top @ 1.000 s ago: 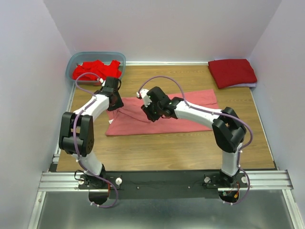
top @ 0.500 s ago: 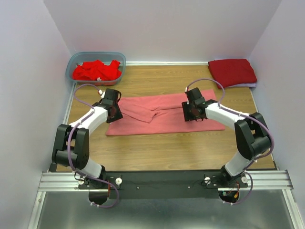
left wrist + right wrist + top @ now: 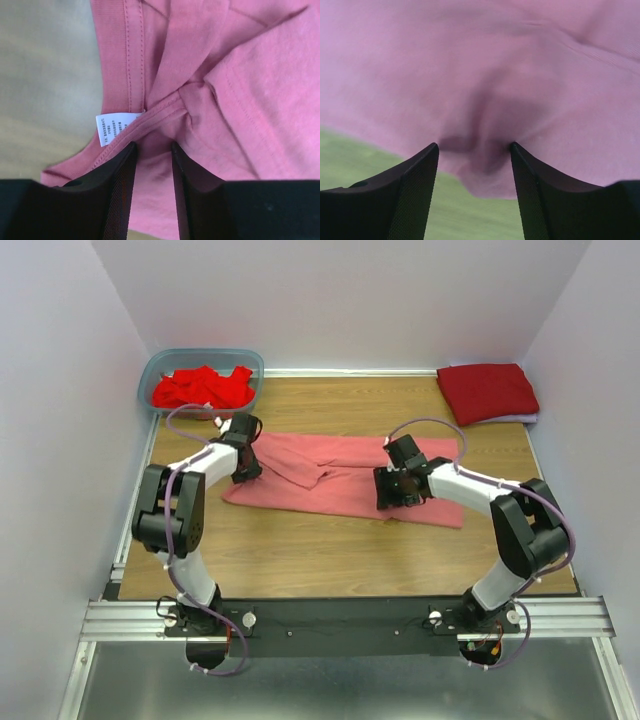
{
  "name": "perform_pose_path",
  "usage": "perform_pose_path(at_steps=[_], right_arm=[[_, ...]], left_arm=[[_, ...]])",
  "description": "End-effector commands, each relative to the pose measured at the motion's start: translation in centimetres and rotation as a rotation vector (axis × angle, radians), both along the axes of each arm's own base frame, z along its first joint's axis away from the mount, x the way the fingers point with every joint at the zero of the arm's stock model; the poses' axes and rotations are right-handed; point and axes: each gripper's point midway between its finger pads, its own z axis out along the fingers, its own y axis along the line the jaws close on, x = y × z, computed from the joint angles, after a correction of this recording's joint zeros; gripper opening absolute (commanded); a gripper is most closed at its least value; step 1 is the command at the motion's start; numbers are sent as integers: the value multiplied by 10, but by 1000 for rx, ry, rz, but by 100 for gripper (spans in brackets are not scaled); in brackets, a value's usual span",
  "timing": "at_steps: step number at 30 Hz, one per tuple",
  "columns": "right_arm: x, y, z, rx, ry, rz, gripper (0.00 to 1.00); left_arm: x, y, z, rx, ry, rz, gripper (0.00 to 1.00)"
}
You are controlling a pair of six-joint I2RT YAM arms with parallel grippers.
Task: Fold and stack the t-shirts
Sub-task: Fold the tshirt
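A salmon-pink t-shirt (image 3: 330,485) lies stretched out left to right across the middle of the table. My left gripper (image 3: 250,462) is at its left end, by the collar. In the left wrist view its jaws (image 3: 152,146) stand narrowly apart, pinching pink cloth (image 3: 240,100) just below a white label (image 3: 117,127). My right gripper (image 3: 388,490) is over the shirt's right half. Its jaws (image 3: 474,146) are opening around a puckered bunch of the cloth (image 3: 480,75) above the wood. Bright red tees (image 3: 200,390) lie crumpled in a tub. A darker crimson tee (image 3: 487,392) lies folded at the back right.
The blue-grey plastic tub (image 3: 160,365) stands in the back left corner. White walls close in the left, back and right sides. Bare wooden tabletop (image 3: 330,560) lies between the shirt and the arm bases.
My right gripper swept from the shirt's middle out to the right, then a little nearer and left, drawing the cloth out flat. The shirt's right end shifted toward the front. My left gripper moved slightly down.
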Motion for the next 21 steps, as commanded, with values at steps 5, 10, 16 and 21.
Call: perform_pose_path(at_steps=[5,10,16,21], right_arm=[[-174,58,-14,173,485,140,71],[-196,82,2,201,464,236,76],[-141,111,46,225,214,321,76],[-65,122,80,242,41,343,74]], left_arm=[[85,-30,-3,30,-27,-97,41],[130,-80,12,59,-79,-220,42],[152,-92,61,100,-209,-255,48],[142,-61,179,138,-439,-174,56]])
